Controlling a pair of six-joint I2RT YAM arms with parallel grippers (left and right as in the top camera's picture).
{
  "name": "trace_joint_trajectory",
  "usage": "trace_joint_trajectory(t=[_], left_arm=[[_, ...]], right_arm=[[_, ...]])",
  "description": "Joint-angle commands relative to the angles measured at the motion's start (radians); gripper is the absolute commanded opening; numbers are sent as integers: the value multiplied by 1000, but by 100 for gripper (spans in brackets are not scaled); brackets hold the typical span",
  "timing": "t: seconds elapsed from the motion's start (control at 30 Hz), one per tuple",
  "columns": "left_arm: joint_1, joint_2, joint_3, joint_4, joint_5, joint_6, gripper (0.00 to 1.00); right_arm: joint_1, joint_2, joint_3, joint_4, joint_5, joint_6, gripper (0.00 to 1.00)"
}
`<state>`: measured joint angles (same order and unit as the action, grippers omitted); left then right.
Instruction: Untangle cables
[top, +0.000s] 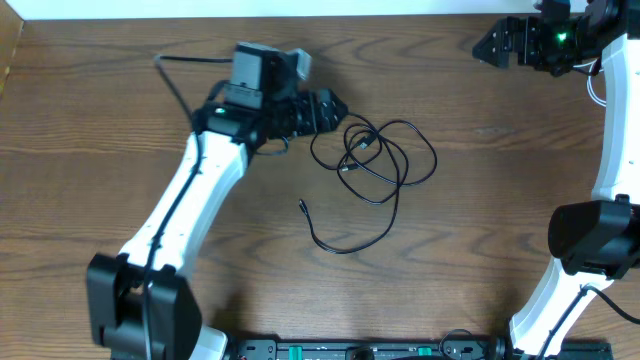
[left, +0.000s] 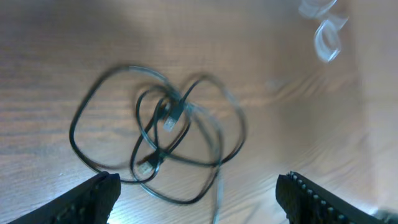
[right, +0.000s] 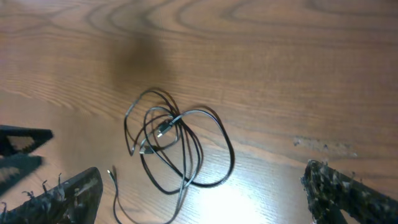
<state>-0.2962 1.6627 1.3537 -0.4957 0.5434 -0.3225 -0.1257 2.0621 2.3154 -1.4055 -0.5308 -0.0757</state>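
I see the black cable (top: 360, 147) lying in a loose tangle near the middle of the counter (top: 480, 210), with one plug end (top: 302, 206) trailing out toward 7 o'clock. My left claw (top: 338, 106) hovers released just beside the tangle at its 10 o'clock. My right claw (top: 484, 45) is released too, empty and well apart at 2 o'clock.

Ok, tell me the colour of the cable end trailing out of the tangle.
Black. The trailing cable end shows best in the overhead view.
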Motion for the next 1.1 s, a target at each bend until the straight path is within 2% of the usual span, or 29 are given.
trace_joint_trajectory(t=[0.0, 0.13, 0.23, 0.33, 0.37, 0.47, 0.77, 0.8, 0.87, 0.9, 1.0, 1.07], left_arm=[[-46, 77, -6, -40, -41, 257, 85], [-68, 158, -7, -77, -69, 379, 80], [-76, 201, -7, -76, -82, 396, 78], [-84, 237, -7, -72, -97, 435, 70], [-85, 249, -7, -68, -97, 435, 64], [-93, 285, -7, -61, -97, 435, 41], [-130, 390, -7, -15, -108, 433, 40], [-132, 393, -7, -3, -117, 430, 35], [-132, 389, -5, 12, -137, 426, 13], [-131, 382, 0, 14, -137, 399, 8], [-127, 329, 33, 14, -136, 290, 7], [-128, 284, 45, 16, -133, 279, 7]], right_arm=[[5, 4, -2, -5, 27, 19, 99], [5, 4, -2, -14, 32, 19, 99], [5, 4, -2, -29, 43, 19, 99], [7, 4, -2, -41, 55, 19, 99], [7, 4, -2, -43, 54, 19, 99], [7, 4, -2, -48, 55, 19, 99], [10, 4, -3, -49, 54, 7, 99], [10, 4, -3, -49, 54, 7, 99], [10, 4, -2, -49, 54, 7, 99], [10, 4, -3, -49, 54, 7, 99], [10, 4, -2, -47, 54, 7, 99], [10, 4, -2, -45, 53, 7, 99]])
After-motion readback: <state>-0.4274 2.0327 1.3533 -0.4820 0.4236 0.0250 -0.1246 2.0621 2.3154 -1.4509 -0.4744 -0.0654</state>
